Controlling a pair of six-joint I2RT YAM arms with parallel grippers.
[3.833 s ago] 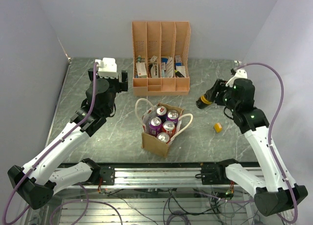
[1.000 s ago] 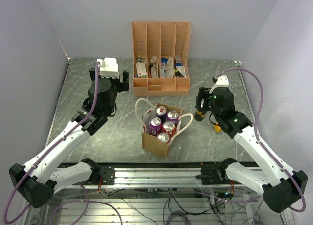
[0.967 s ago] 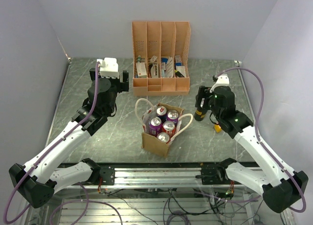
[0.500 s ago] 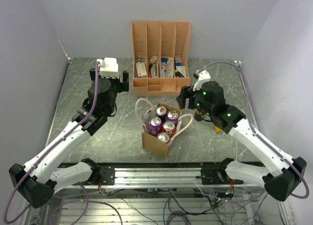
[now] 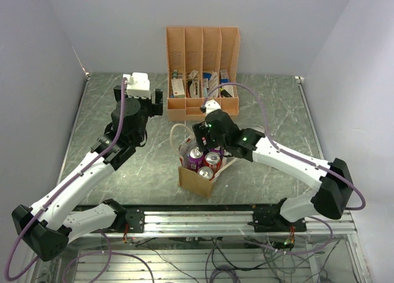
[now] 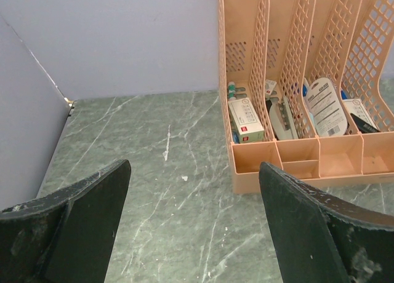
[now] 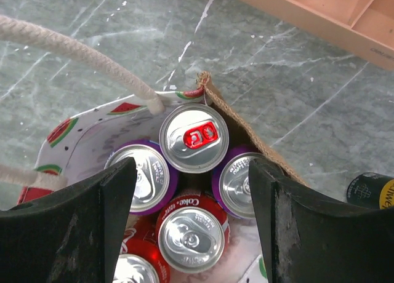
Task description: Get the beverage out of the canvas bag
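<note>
The tan canvas bag (image 5: 198,179) stands at the table's middle with cream rope handles (image 7: 80,52) and several upright drink cans inside. In the right wrist view I see a silver-topped can with a red tab (image 7: 193,138), two purple cans (image 7: 143,175) (image 7: 243,181) and a red Coke can (image 7: 191,234). My right gripper (image 5: 204,137) (image 7: 191,167) hovers open just above the bag's far side, jaws spread wide over the cans, holding nothing. A dark can with a yellow label (image 7: 372,191) stands on the table right of the bag. My left gripper (image 5: 156,103) (image 6: 194,169) is open and empty at the back left.
The orange-pink slotted file organizer (image 5: 202,74) (image 6: 295,80) stands against the back wall with small boxes in its slots, just behind the bag. Grey walls close in the left, back and right. My right forearm stretches across the table right of the bag.
My right gripper has left the dark can standing on the table and swung left, now open over the bag's cans. The left arm has not moved.
</note>
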